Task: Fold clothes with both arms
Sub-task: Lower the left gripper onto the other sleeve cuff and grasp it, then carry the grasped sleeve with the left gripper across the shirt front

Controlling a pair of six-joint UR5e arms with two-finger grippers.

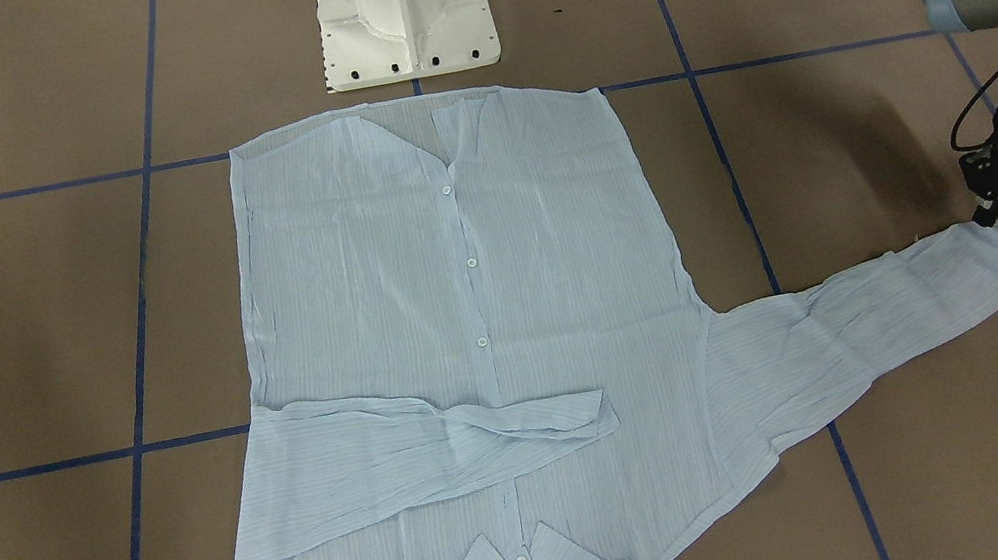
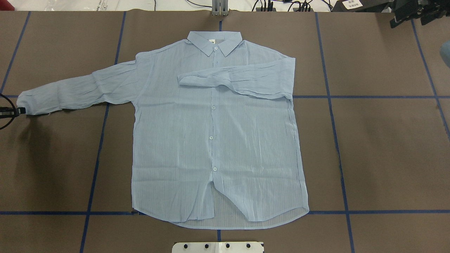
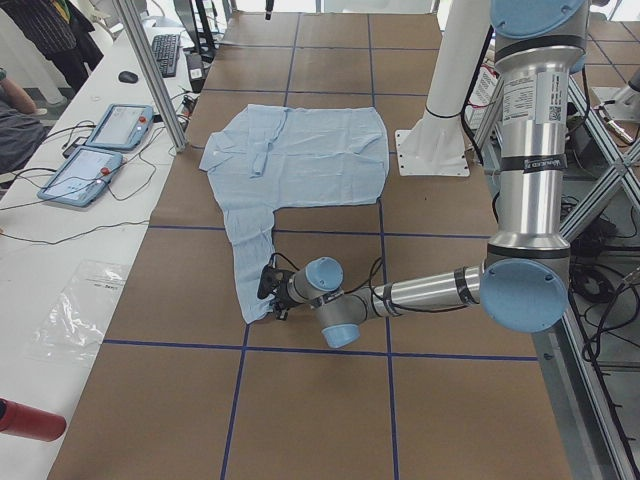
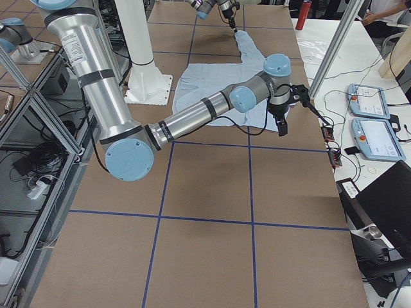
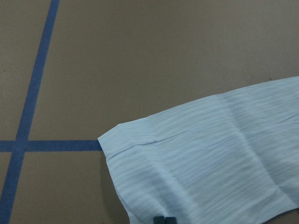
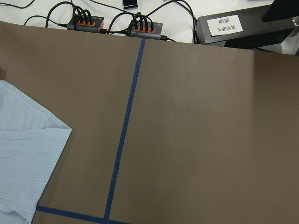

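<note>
Clock refs: over the table (image 2: pixel 386 147), 12 = away from the robot.

White pedestal (image 2: pixel 218 247) at 6. The shirt (image 2: pixel 211 140) lies flat mid-table, front up and buttoned, hem at 6 near the pedestal, collar (image 2: pixel 214 40) at 12.

One sleeve is folded across the chest; this folded sleeve (image 2: pixel 242 79) has its end pointing to 9. The outstretched sleeve (image 2: pixel 77 89) runs out toward 9, drooping slightly to 8, with its cuff (image 5: pixel 135 140) flat on the table.

left arm (image 3: pixel 430 290): upper link upright, elbow dropped low, forearm near level just above the table, wrist kinked, tool angled down at that cuff.

left gripper (image 1: pixel 988 216): tips at the cuff's corner. The wrist view shows both pads (image 5: pixel 160 220) pressed together on the cuff edge with no gap, which reads as a pinch on the fabric. The sleeve lies flat.

right arm (image 4: pixel 192 115): long reach, elbow low, forearm rising slightly outward, wrist folded so the tool points down.

right gripper (image 4: pixel 281 128): about 2 from the shirt, off the cloth, above bare table. Only a side view shows it clearly, so I can't tell how far open it is or whether it holds anything. Its wrist view catches a corner of the shirt at the left edge and a blue tape line (image 6: pixel 124 130).

Far edge at 12: two cable hubs (image 6: pixel 84 22).
</note>
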